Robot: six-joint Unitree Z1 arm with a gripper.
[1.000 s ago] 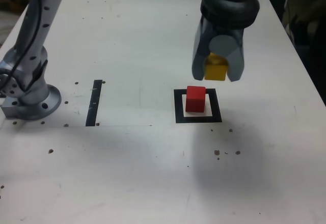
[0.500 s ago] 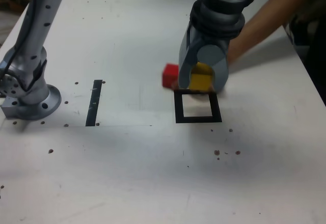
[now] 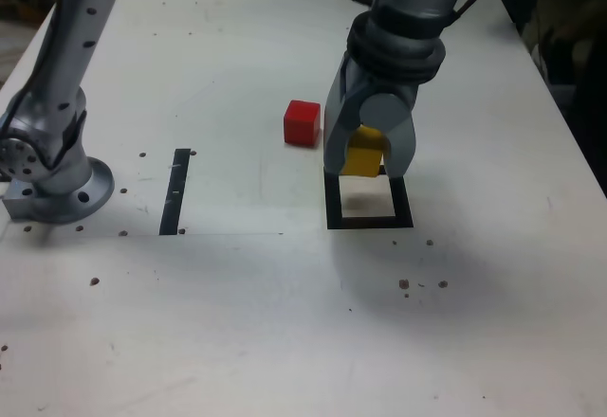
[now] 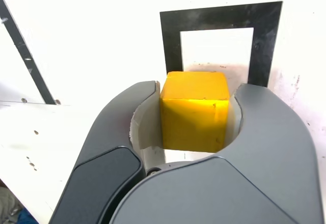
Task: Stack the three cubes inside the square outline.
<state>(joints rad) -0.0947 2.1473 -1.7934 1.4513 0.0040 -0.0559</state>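
Two cubes show in the exterior view: the yellow cube (image 3: 363, 154) is clamped between the jaws of the gripper (image 3: 365, 163), held above the far edge of the square outline (image 3: 332, 208), and the red cube (image 3: 303, 121) sits on the table outside the outline, just beyond it toward the exterior view's left and well apart from the arm's base (image 3: 52, 185). Nothing rests inside the outline; its white centre is bare. Both cubes are plain and matte, with sharp edges. A narrow black strip (image 3: 175, 190) lies on the table between the base and the outline. The table (image 3: 237, 322) is white, dotted with small dark specks, and dark clutter stands beyond its far edge. From the wrist view, the yellow cube (image 4: 194, 109) fills the gap between the two grey fingers (image 4: 122, 117), pinched on opposite faces, with its top face lit brighter than its side. The outline (image 4: 170, 40) lies flat beyond it, thick and black with a white centre, and the strip (image 4: 23, 51) runs aslant across the white table (image 4: 91, 30)
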